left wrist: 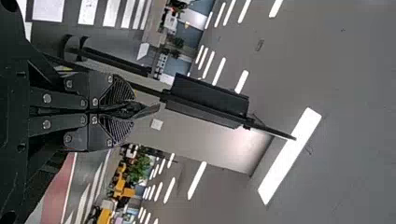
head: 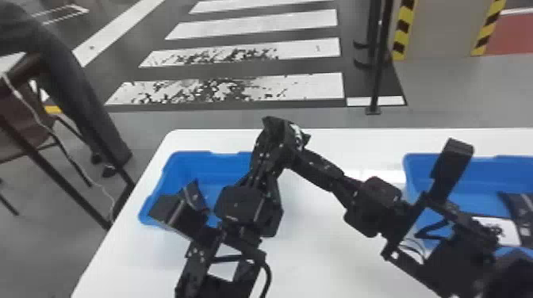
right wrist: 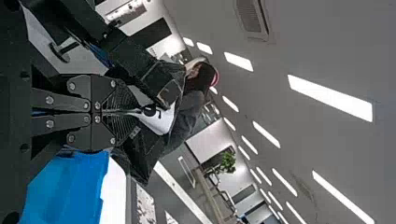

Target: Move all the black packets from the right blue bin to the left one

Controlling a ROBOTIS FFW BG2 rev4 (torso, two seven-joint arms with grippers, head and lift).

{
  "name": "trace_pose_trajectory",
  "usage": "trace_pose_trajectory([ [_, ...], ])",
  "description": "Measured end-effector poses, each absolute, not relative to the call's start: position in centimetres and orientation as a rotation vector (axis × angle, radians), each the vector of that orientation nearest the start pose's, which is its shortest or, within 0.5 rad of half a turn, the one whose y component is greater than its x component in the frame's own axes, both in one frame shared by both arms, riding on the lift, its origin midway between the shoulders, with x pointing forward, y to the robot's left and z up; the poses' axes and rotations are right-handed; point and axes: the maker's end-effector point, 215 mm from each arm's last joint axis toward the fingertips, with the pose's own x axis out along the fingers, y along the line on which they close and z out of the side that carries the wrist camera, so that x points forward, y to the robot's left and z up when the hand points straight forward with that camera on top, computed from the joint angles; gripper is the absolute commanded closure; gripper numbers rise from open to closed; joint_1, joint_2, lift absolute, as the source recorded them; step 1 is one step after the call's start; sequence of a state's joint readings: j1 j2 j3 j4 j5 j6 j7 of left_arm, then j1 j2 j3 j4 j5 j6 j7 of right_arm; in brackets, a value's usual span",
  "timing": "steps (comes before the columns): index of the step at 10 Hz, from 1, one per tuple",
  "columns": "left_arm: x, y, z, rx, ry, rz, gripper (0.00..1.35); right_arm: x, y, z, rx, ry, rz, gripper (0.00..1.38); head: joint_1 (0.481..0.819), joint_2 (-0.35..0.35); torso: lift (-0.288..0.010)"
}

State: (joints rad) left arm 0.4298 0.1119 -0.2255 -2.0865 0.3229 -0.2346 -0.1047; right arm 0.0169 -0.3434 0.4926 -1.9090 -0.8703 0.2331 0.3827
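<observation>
1 white bench [head: 317,257]: carries 2 blue bins, the left bin [head: 206,156] at the middle left of the frame and the right bin [head: 420,174] at its right edge.
Grippers: the left gripper [left wrist: 123,109] and right gripper [right wrist: 109,112] meet near the centre of the head view, both sets of jaws clenched, seemingly on 1 shared packet.
Black packet [right wrist: 140,149], handling: raised off the bench between them; probably light and soft, apt to fold or slip through its slick skin; low risk of breaking.
Best hold: a flat pinch on an edge with some body behind it, since a bare corner could slide free.
Packet's look: glossy black, creased, with angular sides.
Other packet [head: 521,208]: dark, lying in the right bin.
Label [right wrist: 161,122]: white patch with dark print, on the raised packet beside the right jaws.
</observation>
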Motion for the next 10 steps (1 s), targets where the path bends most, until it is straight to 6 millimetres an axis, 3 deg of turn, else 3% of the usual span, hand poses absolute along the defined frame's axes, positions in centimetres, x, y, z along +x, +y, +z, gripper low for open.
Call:
trace_pose_trajectory([
  [1, 43.8, 11.9, -21.4, -0.336, -0.291, -0.322, 1.21, 43.5, 5.3, -26.3, 0.59, 0.139, 1.03, 0.67, 0.695, 0.219, -0.14],
  [2, 43.8, 12.2, -21.0, -0.329, -0.304, -0.315, 1.21, 43.7, 5.0, -26.6, 0.601, 0.134, 1.028, 0.2, 0.695, 0.218, -0.14],
  [3, 44.0, 13.4, -20.8, -0.303, -0.317, -0.287, 1.21, 43.9, 4.7, -26.9, 0.609, 0.128, 1.024, 0.03, 0.695, 0.222, -0.14],
  [5, 45.6, 18.9, -23.0, -0.151, -0.293, -0.157, 1.21, 44.3, 4.1, -27.1, 0.644, 0.12, 1.009, 0.17, 0.695, 0.274, -0.14],
  [6, 46.6, 22.7, -25.6, -0.04, -0.25, -0.076, 1.21, 44.5, 3.9, -27.2, 0.663, 0.118, 1.001, 0.17, 0.695, 0.316, -0.14],
  [7, 47.6, 26.2, -28.6, 0.063, -0.192, -0.011, 1.12, 44.6, 3.7, -27.3, 0.675, 0.12, 0.996, 0.17, 0.695, 0.333, -0.14],
  [8, 48.5, 28.9, -31.8, 0.095, -0.116, 0.032, 0.61, 44.8, 3.6, -27.3, 0.677, 0.12, 0.995, 0.17, 0.695, 0.35, -0.14],
  [9, 48.8, 30.0, -34.2, 0.058, -0.049, 0.045, 0.15, 44.9, 3.6, -27.4, 0.675, 0.122, 0.991, 0.17, 0.695, 0.35, -0.14],
  [10, 48.7, 29.8, -34.3, 0.034, -0.053, 0.029, 0.09, 45.3, 3.2, -27.7, 0.666, 0.122, 0.982, 0.17, 0.695, 0.35, -0.14],
])
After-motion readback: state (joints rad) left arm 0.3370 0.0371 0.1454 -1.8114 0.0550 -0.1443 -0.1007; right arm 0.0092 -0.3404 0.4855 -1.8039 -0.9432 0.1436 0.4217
